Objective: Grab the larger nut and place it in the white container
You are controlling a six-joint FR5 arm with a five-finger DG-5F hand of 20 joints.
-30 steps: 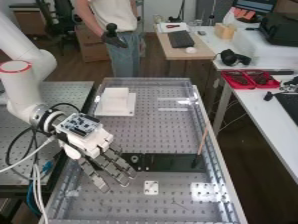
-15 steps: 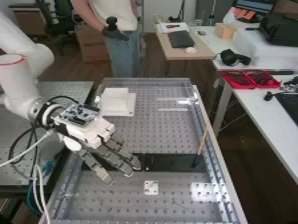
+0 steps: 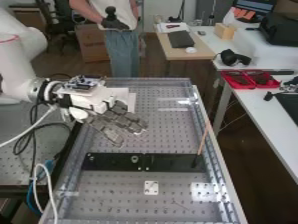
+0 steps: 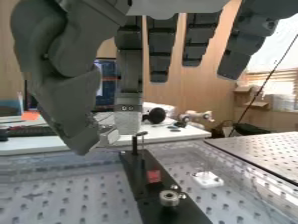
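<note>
Larger nut (image 4: 169, 198) sits flat on the black plate (image 3: 113, 161), bore facing up, its axis roughly vertical, smaller metal pieces (image 4: 178, 191) just beside it. Plate's long axis runs crosswise on the bench. Hand (image 3: 125, 118) is open above the bench, fingers mostly straight, thumb off to one side, empty, apart from nut and plate

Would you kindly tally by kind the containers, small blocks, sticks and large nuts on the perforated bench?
White container: 1
White block: 1
Stick: 1
Large nut: 1
Total: 4
</note>
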